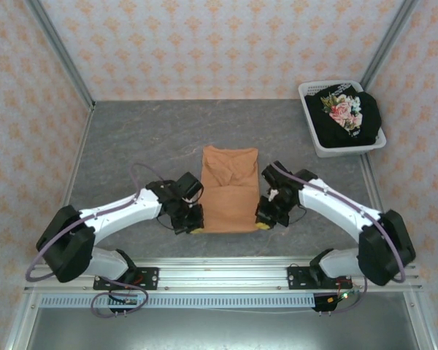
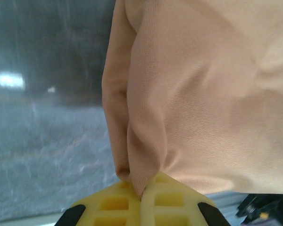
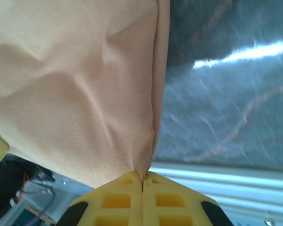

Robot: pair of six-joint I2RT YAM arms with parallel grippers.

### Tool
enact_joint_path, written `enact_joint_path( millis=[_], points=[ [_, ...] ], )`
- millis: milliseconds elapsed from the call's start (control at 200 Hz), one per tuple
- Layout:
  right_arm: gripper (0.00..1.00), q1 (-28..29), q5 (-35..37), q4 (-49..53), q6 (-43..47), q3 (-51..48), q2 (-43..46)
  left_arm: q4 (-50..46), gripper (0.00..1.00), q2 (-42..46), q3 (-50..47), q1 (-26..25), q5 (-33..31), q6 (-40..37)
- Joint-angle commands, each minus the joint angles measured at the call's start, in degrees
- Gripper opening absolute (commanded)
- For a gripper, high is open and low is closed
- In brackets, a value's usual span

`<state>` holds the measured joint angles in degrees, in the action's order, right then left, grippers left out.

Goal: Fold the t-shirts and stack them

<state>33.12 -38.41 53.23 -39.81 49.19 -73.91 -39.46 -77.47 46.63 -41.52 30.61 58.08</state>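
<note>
We log, by size:
- Grey table (image 1: 131,138).
- Orange t-shirt (image 1: 230,189), folded, centre frame.
- White basket (image 1: 312,131), upper right, holding the black t-shirt (image 1: 365,127).
- Left gripper (image 1: 195,227) clamped on the orange shirt's lower-left corner; right gripper (image 1: 263,224) on its lower-right.

Wrist views show us cloth nipped between yellow fingers (image 2: 118,202), too small to see overhead.

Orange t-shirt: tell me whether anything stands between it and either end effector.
Nothing visible does. The left end effector and the right end effector are each shut on a near corner of the orange t-shirt, with the cloth pinched directly.
</note>
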Motion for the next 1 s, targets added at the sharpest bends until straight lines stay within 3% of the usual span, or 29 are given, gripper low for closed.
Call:
enact_joint_path(
  millis=[0, 160, 310, 646, 996],
  points=[
    [0.00, 0.3, -1.0, 7.6, -0.2, 0.0, 5.7, -3.9, 0.00, 5.6, 0.4, -1.8, 0.7, 2.8],
    [0.00, 0.3, 0.2, 10.8, -4.1, 3.7, 10.1, -7.6, 0.00, 12.4, 6.5, -2.0, -4.6, 6.3],
    [0.00, -1.1, 2.9, 12.2, -6.2, 9.6, 9.2, -7.4, 0.00, 11.2, 11.2, -1.9, -7.0, 8.6],
    [0.00, -8.9, 3.3, 13.5, -6.1, 24.6, -0.2, -10.2, 0.00, 0.1, 25.7, 5.6, -8.5, 6.1],
    [0.00, -14.7, 2.5, 12.1, -2.2, 39.6, -19.0, -13.9, 0.00, -16.7, 41.3, 12.8, -6.6, 0.6]
  ],
)
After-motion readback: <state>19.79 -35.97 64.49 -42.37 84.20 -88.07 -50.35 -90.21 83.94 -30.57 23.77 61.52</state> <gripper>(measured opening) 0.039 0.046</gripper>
